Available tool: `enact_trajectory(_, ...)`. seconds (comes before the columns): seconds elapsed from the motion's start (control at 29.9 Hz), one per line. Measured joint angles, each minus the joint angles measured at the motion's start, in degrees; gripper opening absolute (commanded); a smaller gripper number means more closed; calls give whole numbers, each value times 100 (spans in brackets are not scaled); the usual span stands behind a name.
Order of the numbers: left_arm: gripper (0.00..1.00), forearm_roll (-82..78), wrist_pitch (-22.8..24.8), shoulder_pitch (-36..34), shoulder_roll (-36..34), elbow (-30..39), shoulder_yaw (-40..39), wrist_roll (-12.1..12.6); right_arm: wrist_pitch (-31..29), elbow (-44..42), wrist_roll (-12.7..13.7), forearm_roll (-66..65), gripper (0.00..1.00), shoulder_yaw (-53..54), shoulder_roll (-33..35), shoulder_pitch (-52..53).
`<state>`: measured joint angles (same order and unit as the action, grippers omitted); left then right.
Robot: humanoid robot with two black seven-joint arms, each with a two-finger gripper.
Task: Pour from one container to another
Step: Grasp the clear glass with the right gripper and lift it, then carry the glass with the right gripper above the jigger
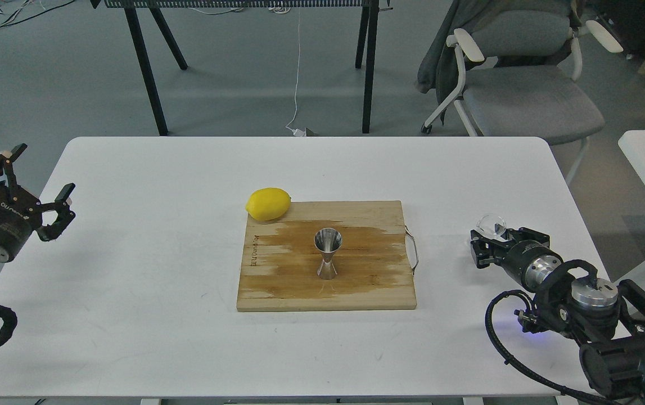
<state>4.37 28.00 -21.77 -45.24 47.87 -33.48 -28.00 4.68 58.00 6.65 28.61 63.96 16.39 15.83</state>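
The steel hourglass jigger (pixel 327 253) stands upright in the middle of the wooden cutting board (pixel 378 281). The small clear glass cup (pixel 494 225) shows at the tip of my right gripper (pixel 487 243), low over the right part of the table, well to the right of the board. The gripper's dark fingers appear shut on the cup; the cup's lower part is hidden behind them. My left gripper (pixel 41 173) is open and empty at the table's left edge, far from the board.
A yellow lemon (pixel 268 203) lies at the board's far left corner. The board has a metal handle (pixel 414 253) on its right side. A grey chair (pixel 524 95) and black table legs (pixel 145 67) stand behind the white table (pixel 159 281).
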Motion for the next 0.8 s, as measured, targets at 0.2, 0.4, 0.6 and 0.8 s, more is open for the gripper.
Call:
enact_trajectory(0.2,99,-7,0,0,91,-40,5,0,-183,1253,-38,-962,28,-31,242,-90)
enact_trajectory(0.4,99,-7,0,-4,105,-41,2,0,-115,2323,-2,-2075,28,-148,254,-45)
enact_trajectory(0.6,99,-1,0,-7,137,-41,-10,0,93,2780,42,-3134,27,-702,201,319)
enact_trajectory(0.8,99,3,0,-12,206,-41,-10,0,210,2780,43,-3833,27,-1486,211,860)
